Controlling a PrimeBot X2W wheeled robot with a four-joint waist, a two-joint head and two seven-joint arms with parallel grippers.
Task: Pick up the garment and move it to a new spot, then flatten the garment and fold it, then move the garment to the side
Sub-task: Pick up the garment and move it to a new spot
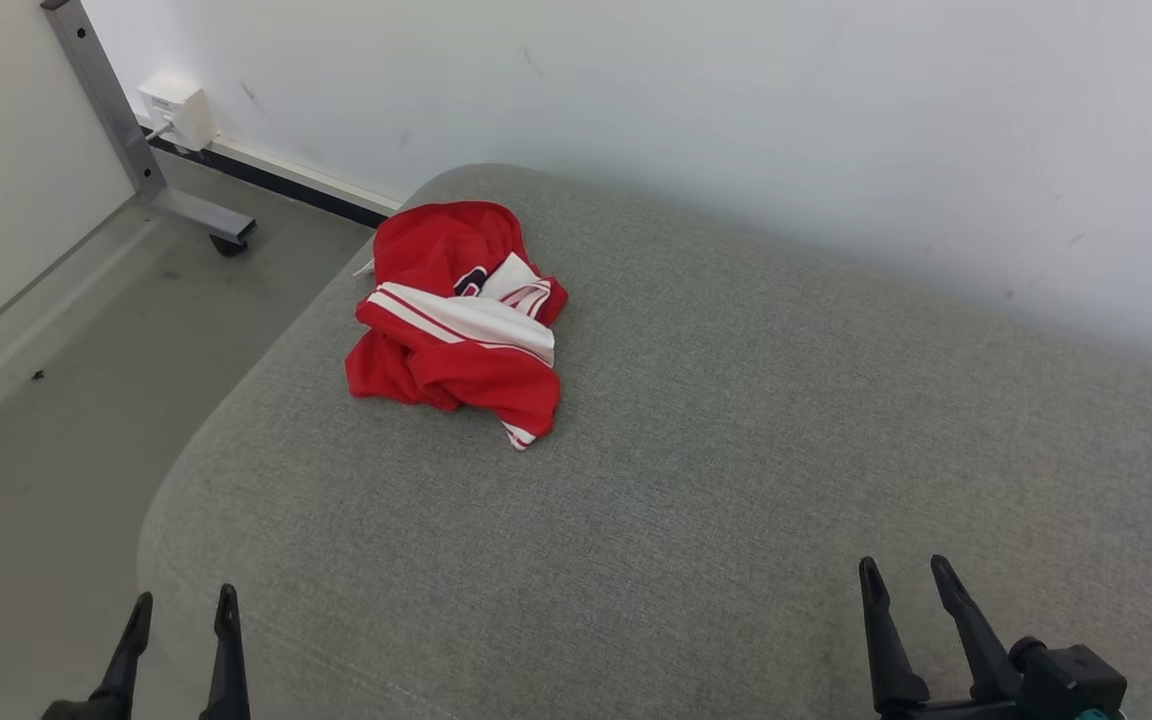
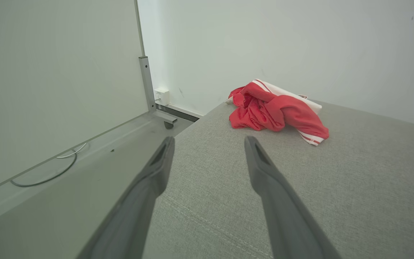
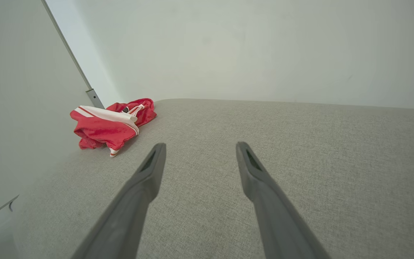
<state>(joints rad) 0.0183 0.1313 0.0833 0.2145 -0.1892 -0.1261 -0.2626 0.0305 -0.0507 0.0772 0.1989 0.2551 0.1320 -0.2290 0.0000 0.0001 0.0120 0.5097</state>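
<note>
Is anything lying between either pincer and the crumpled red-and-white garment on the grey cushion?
Nothing visible does. Only bare grey fabric cushion lies between the open left pincer, the open right pincer and the crumpled red-and-white garment, which sits apart from both near the cushion's far left edge.

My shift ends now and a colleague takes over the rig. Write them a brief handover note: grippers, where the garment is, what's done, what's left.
Left gripper: open, empty, at the near left corner of the cushion.
Right gripper: open, empty, above the cushion's near right.
Garment: red and white, crumpled in a heap on the cushion's far left part, untouched.
Done: nothing yet.
Left: pick up, move, flatten, fold, set aside.
</note>
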